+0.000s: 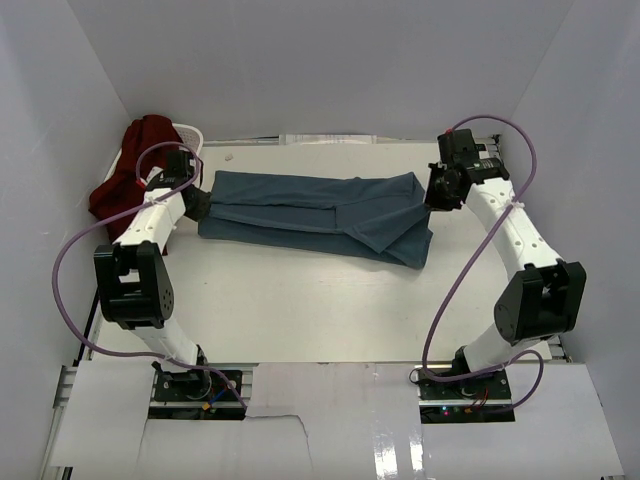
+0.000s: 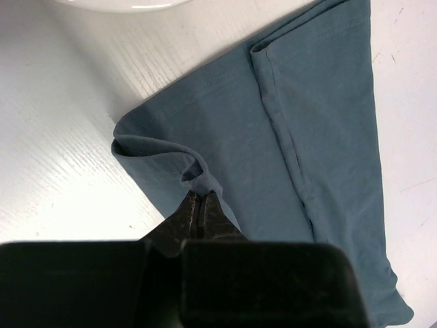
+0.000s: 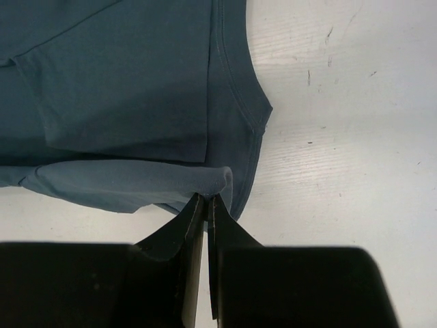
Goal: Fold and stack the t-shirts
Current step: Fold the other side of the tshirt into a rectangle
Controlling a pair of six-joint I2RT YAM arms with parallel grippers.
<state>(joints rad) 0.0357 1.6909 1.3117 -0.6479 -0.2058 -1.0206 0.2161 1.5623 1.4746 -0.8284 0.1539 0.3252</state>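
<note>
The teal-blue t-shirt lies folded into a long band across the middle of the table. My left gripper is shut on a pinch of cloth at its left end; the left wrist view shows the tips clamping a raised fold of the shirt. My right gripper is shut on the shirt's right end; in the right wrist view the tips pinch a rolled edge of the shirt near the collar. A dark maroon t-shirt hangs over the basket at the back left. The pink shirt is out of view.
A white laundry basket stands at the back left corner, its rim also at the top of the left wrist view. White walls enclose the table on three sides. Purple cables loop beside both arms.
</note>
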